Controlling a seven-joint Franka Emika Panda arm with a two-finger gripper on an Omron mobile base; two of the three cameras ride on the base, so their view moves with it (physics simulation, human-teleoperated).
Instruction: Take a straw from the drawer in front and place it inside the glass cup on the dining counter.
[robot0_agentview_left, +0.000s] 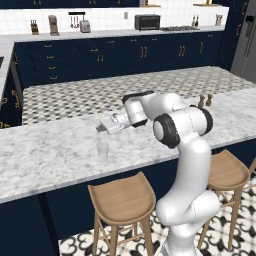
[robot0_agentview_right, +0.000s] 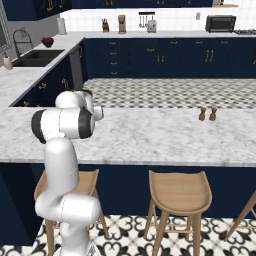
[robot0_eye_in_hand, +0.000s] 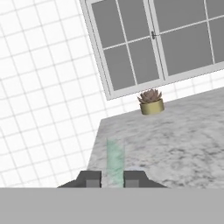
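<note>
The white arm is stretched out sideways over the long white grey-veined marble dining counter (robot0_agentview_left: 55, 150), which fills the middle band of the left base view; the two-finger gripper (robot0_agentview_left: 98, 128) is pointed toward the left of that frame, probably so whatever is held can be brought in level above the rim rather than dropped from high up.

The small clear see-through glass cup (robot0_agentview_left: 102, 148) is stood upright on the marble just below and slightly right of the fingertips, centre-left of the frame; it's faint against the stone but the outline can be made out.

In the hand view the two dark finger tips (robot0_eye_in_hand: 91, 179) are seen at the bottom centre, drawn in close to each other; a pale greenish translucent strip (robot0_eye_in_hand: 115, 161) is seen rising from between them. That could be the thin pale straw pinched there, though it looks wider than expected, so it can't be called for sure; a grip low on the stick would make sense, since the free end is left clear to go into the glass.

A small potted succulent in a brass-coloured pot (robot0_eye_in_hand: 151, 103) is parked further along the marble, upper middle of the hand view, well apart from the gripper; two little brown shakers (robot0_agentview_left: 205, 100) are kept off at the right of the left base view, out of the way.

The drawer can't be picked out here.
</note>
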